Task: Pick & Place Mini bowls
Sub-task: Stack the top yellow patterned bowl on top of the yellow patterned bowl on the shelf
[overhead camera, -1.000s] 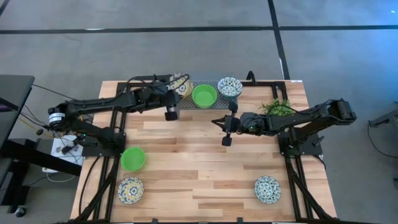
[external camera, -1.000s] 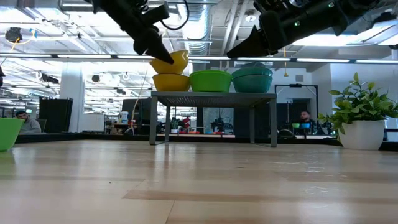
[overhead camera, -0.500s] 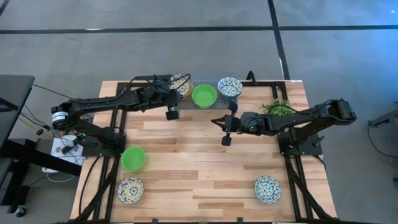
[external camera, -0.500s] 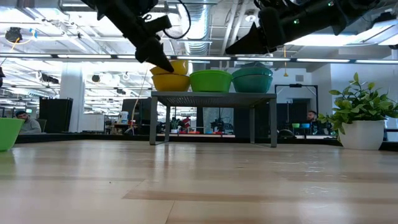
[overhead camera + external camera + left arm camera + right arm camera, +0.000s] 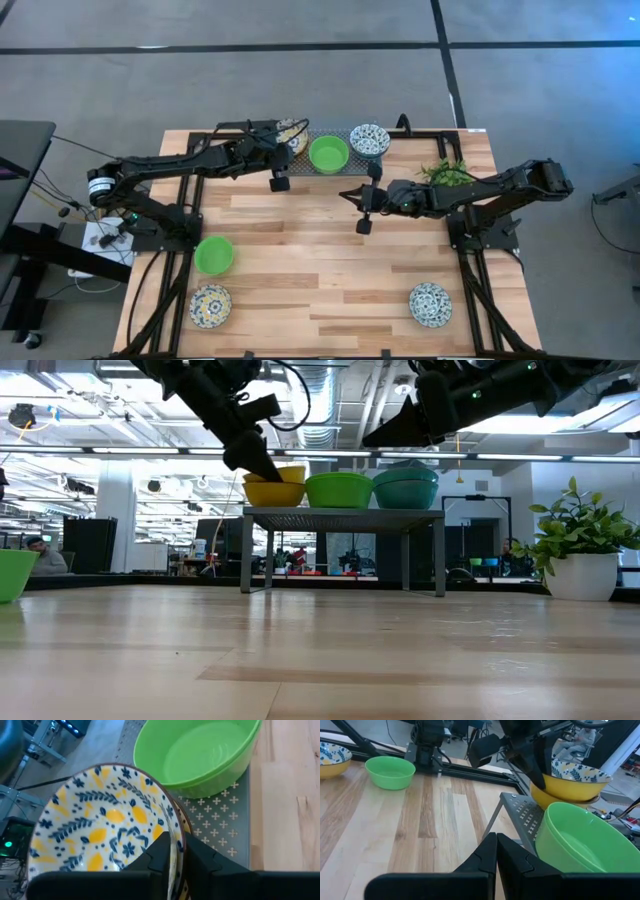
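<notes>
Yellow-and-blue patterned mini bowl (image 5: pixel 105 827), pinched at its rim by our left gripper (image 5: pixel 280 182), had dropped lower, nesting into the yellow bowl (image 5: pixel 274 492) at the grey perforated rack's (image 5: pixel 220 827) left end. Release looked imminent. Our right gripper (image 5: pixel 364 226) waited mid-table, fingers together.

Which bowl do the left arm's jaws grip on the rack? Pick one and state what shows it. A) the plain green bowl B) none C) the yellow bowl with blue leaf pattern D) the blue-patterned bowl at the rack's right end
C: in the left wrist view the left gripper pinches the rim of the yellow patterned bowl, beside the green bowl on the rack.
</notes>
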`<action>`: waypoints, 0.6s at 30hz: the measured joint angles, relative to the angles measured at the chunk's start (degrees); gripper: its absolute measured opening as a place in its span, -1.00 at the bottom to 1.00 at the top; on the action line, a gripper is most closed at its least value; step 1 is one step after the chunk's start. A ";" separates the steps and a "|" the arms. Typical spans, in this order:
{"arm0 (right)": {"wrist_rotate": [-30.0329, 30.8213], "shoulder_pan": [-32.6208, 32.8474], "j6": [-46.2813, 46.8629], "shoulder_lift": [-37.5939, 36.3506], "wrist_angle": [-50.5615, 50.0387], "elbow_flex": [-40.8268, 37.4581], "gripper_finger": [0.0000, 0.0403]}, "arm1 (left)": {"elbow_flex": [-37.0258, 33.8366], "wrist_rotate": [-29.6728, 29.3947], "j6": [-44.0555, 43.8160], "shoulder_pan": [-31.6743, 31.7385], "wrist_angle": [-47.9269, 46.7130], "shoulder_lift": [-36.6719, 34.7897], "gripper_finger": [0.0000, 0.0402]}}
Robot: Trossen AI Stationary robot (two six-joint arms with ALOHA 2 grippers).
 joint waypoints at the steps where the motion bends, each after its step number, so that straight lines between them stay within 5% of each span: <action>1: 0.00 0.00 0.00 0.00 0.04 0.00 -0.97 | 0.00 -0.02 -0.02 0.00 0.17 0.00 -0.76; 18: 0.00 0.00 -0.02 0.00 0.00 0.00 -0.97 | 0.00 -1.51 1.89 -0.16 2.94 -0.59 -0.51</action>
